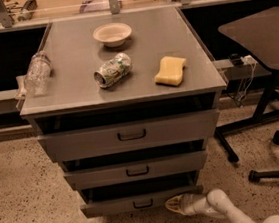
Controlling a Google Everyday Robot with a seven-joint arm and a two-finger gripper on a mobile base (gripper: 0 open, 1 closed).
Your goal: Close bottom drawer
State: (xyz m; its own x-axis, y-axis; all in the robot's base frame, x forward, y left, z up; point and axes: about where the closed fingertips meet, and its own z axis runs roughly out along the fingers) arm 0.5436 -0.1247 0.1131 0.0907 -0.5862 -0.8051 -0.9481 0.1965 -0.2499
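Note:
The bottom drawer [115, 205] is the lowest of three in the grey metal cabinet [132, 134]. Its shallow grey front with a small dark handle [142, 203] stands pulled out, with a dark gap above it. The top and middle drawers also stand a little out. My gripper [172, 204] is low at the drawer's right front, its pale tip pointing left at the front panel just right of the handle. The white arm [226, 209] comes in from the lower right.
On the cabinet top lie a white bowl [112, 34], a crushed can [113, 70], a yellow sponge [170, 70] and a clear plastic bottle [37, 73]. A dark chair [261, 34] with a wheeled base stands to the right. Speckled floor lies around.

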